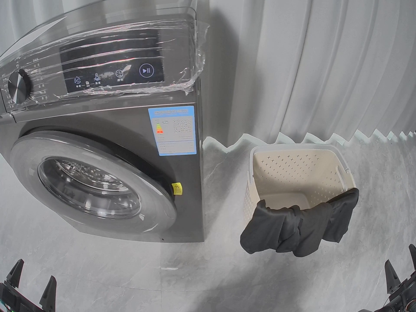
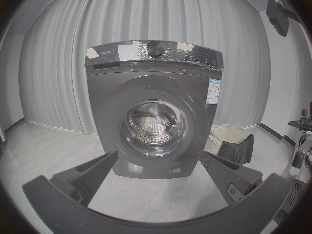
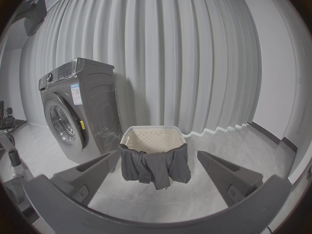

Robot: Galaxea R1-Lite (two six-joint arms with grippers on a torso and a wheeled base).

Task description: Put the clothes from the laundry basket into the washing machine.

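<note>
A grey front-loading washing machine [image 1: 108, 122] stands on the left with its round glass door [image 1: 89, 187] shut; it faces the left wrist view as washing machine [image 2: 152, 108]. To its right sits a cream perforated laundry basket [image 1: 299, 170]. A dark grey garment [image 1: 299, 228] hangs over the basket's near rim, also seen as garment [image 3: 154, 166] on basket [image 3: 152, 137]. My left gripper [image 1: 30, 282] is open, low, in front of the machine. My right gripper [image 1: 403, 265] is open, low, near and to the right of the basket. Both hold nothing.
Pleated white curtains [image 1: 312, 57] run behind the machine and the basket. Grey marbled floor [image 1: 195, 269] lies open between me and both. A blue label [image 1: 173, 130] and a yellow tag [image 1: 177, 189] sit beside the door.
</note>
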